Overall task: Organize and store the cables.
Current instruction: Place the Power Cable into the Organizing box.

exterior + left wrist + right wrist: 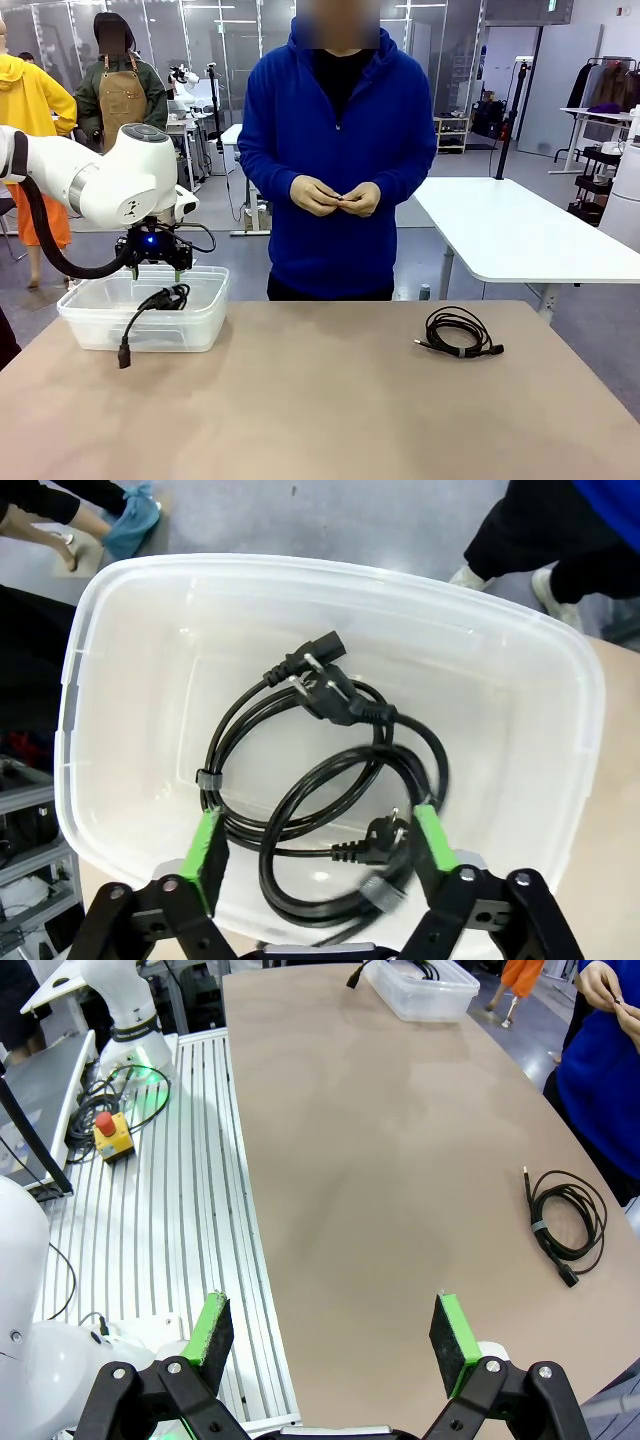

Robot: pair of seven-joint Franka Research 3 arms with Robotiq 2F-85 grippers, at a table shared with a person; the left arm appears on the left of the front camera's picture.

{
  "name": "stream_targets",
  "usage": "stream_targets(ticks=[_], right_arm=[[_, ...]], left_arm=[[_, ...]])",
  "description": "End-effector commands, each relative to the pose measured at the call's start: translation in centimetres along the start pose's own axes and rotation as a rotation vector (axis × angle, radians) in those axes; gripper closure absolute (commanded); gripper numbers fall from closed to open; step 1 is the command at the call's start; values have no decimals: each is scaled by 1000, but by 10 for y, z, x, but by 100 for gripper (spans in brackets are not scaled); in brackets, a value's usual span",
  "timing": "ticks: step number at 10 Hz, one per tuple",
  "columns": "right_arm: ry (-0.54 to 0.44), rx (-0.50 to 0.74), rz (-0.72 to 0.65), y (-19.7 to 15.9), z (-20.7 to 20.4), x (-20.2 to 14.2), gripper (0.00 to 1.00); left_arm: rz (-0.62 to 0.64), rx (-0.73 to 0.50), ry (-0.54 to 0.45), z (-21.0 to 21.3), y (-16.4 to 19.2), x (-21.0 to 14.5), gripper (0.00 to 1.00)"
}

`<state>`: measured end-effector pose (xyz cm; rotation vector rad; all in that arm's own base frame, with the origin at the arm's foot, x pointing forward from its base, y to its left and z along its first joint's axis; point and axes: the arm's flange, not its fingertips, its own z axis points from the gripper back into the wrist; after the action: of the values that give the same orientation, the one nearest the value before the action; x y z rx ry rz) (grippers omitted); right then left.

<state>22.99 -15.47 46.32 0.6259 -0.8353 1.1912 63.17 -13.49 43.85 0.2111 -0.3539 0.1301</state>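
Seen from its own wrist camera, the left gripper (pixel 320 845) hangs with its jaws spread wide and nothing between the green pads (pixel 207 845). Straight below it sits a clear plastic bin (pixel 95 680). On the bin floor under the gripper lie black cables (pixel 335 698) in loose loops, with two chunky plugs ahead of the fingertips and another plug close to one pad.

The front camera adds what that view misses: a cable end (pixel 124 352) spills over the bin's near wall and dangles outside, lower than the gripper and on the robot's side of it.

The right gripper (pixel 330 1335) is also wide open and empty, over the near edge of the table (pixel 400 1160). Ahead of it and off to one side lies a second cable (pixel 565 1222), coiled and banded, flat on the table and well apart from the gripper. The bin is far ahead of it. The person (pixel 335 110) stands beyond the table, hands (pixel 335 197) together at the waist.
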Motion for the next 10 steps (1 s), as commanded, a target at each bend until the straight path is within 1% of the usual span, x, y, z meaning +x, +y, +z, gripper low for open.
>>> stream_targets(ticks=[1,9,10], right_arm=[[-10,-5,19,1,-1,-1,0],[-10,-5,19,1,-1,-1,0],[-10,-5,19,1,-1,-1,0]], left_arm=[[18,-4,3,2,0,4,0],[24,5,17,3,-2,5,0],[3,-1,0,0,0,0,0]])
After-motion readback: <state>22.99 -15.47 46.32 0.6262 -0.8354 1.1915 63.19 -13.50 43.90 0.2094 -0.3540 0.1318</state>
